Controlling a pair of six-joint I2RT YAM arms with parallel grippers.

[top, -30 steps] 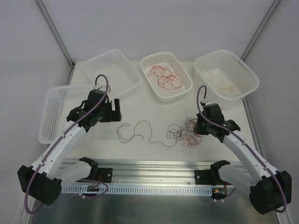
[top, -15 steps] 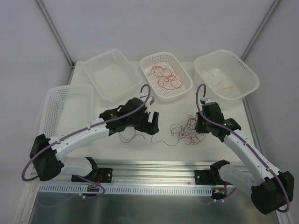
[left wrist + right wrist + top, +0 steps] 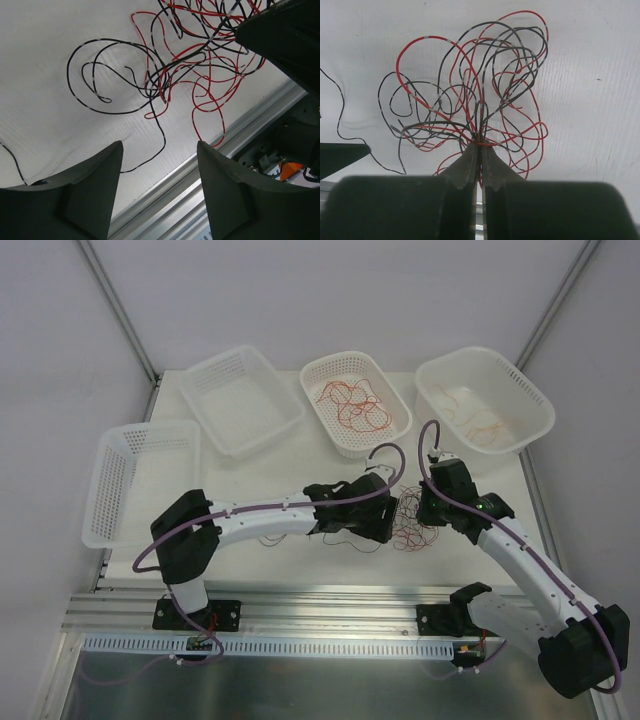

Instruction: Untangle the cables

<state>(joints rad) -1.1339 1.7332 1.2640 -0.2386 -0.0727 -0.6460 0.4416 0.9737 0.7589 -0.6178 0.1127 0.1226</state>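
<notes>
Left baskets: far-left basket (image 3: pixel 110 490) and its neighbour (image 3: pixel 240 405) show no wires that I can make out.
Middle basket (image 3: pixel 318 415): loose red wires, sorted.
Left gripper (image 3: pixel 160 190): jaws apart, holding nothing, over the knot's left edge.
Cables (image 3: pixel 405 520): red-and-black knot on the table (image 3: pixel 270 475); most of the work is left, I'd say.
Right gripper (image 3: pixel 480 145): pinched tight on several strands.
Right basket (image 3: pixel 510 390): orange wires.
Room: rail (image 3: pixel 330 600) close in front; open table leftward.

Bright, even light here, pouring down from above; the matte white tabletop (image 3: pixel 270 475) takes it with no hard glare; shadows on it are soft and faint; from the overhead view the hair-thin red and black wires (image 3: pixel 408 522) melt into a smudge; in both wrist views they snap crisp, pale grey shadows just beside them; the dark wedge-shaped fingers (image 3: pixel 85 195) of the left gripper (image 3: pixel 159 160) loom soft and unfocused; same blur on the right gripper (image 3: pixel 479 150).
</notes>
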